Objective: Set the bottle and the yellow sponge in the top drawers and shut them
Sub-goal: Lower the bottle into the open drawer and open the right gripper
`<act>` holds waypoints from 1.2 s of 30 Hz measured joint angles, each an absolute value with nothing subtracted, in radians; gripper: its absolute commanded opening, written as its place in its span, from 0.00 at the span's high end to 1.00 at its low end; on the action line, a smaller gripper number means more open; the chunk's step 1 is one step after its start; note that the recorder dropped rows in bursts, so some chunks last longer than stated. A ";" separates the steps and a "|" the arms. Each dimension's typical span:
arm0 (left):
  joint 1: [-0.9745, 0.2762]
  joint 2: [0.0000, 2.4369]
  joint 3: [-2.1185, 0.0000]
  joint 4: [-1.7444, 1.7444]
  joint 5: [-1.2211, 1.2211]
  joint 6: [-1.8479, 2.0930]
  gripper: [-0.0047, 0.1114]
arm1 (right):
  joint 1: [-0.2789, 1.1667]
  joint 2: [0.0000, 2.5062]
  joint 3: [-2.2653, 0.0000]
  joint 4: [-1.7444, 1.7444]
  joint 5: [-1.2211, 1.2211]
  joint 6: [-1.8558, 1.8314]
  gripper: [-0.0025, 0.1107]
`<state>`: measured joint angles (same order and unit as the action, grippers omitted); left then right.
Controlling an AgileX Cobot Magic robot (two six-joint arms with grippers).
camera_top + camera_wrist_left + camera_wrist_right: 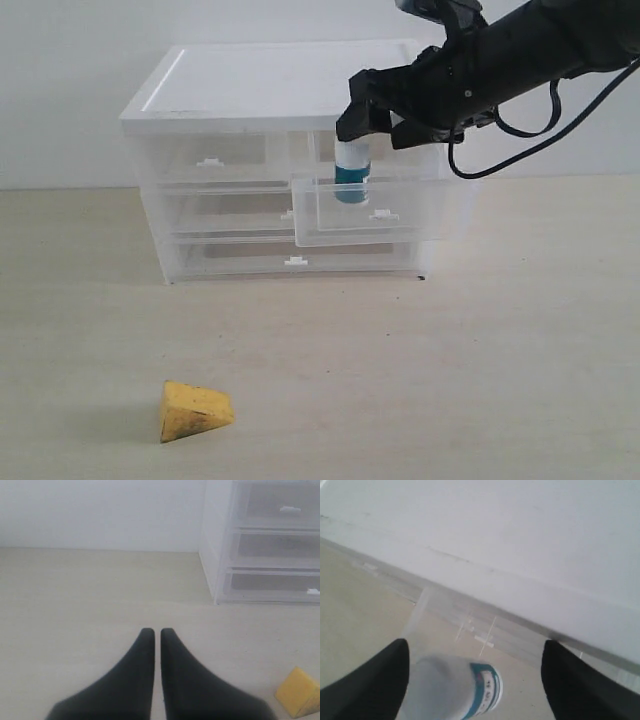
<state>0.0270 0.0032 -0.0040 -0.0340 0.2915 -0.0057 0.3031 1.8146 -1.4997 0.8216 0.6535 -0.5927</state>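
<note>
Above the white cabinet (250,85), the right arm (520,55) is showing blocky matte-black casing, a thin black cable (545,135) looping beneath; the fingers (135,675) of the left gripper (154,632) are tapering to rounded tips.

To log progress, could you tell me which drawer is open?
The top right drawer, pulled forward with the bottle upright in it; the other three sit flush.

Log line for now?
bottle: in open drawer | right end effector: open, above bottle | left end effector: shut | sponge: on table

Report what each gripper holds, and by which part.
Nothing is held. The right gripper stands open around the small white-capped, blue-labelled bottle; the left gripper is shut on nothing.
</note>
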 measured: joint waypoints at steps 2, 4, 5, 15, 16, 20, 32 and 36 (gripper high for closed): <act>0.027 0.003 -0.004 -0.034 0.291 -0.006 0.92 | 0.303 1.792 -1.500 0.806 0.654 -0.595 0.37; 0.027 0.003 -0.004 -0.034 0.291 -0.006 0.92 | 0.303 1.766 -1.500 0.785 0.631 -0.601 0.37; 0.027 0.003 -0.004 -0.034 0.291 -0.006 0.92 | 0.303 1.757 -1.502 0.774 0.613 -0.601 0.37; 0.027 0.003 -0.004 -0.034 0.291 -0.006 0.92 | 0.301 1.666 -1.503 0.737 0.696 -0.657 0.97; 0.027 0.003 -0.004 -0.034 0.291 -0.006 0.92 | 0.301 1.664 -1.503 0.737 0.719 -0.673 0.98; 0.027 0.003 -0.004 -0.034 0.291 -0.006 0.92 | 0.301 1.662 -1.503 0.737 0.817 -0.722 0.98; 0.027 0.003 -0.004 -0.034 0.291 -0.006 0.92 | 0.359 1.731 -1.503 0.752 0.787 -0.783 0.98; 0.027 0.003 -0.004 -0.034 0.291 -0.006 0.92 | 0.359 1.772 -1.503 0.731 0.767 -0.783 0.98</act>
